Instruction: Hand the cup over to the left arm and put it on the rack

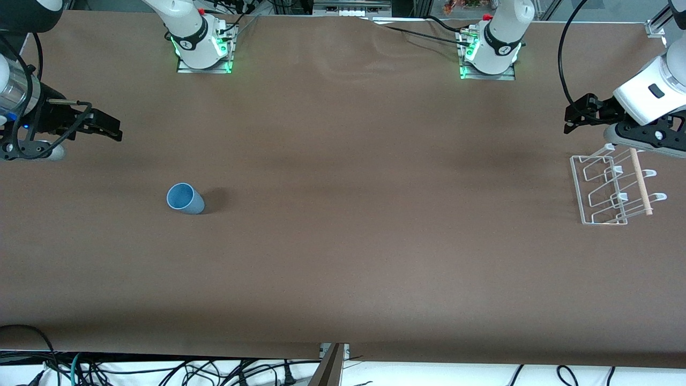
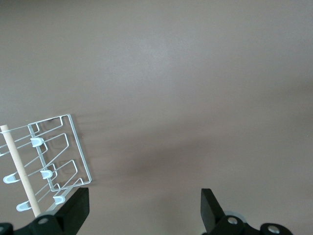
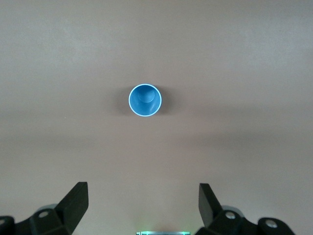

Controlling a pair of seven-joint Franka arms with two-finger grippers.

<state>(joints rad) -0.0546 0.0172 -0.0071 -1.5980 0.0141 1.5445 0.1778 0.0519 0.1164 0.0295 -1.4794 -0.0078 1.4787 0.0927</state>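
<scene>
Blue tumbler (image 1: 185, 198): upright on table (image 1: 343, 257), toward my right arm's end, untouched. My right gripper (image 3: 142, 208): spread, empty, high over table, cup ahead. My left gripper (image 2: 144, 210): spread, empty, beside drying rack (image 1: 613, 187), waiting for handover.

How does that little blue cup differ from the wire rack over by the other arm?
The cup is solid light-blue plastic; the rack is clear-and-white wire loops with a pale wooden dowel. The cup stands at the right arm's end of the table, the rack at the left arm's end, and it is the smaller. Both sit on the brown table, untouched.
</scene>
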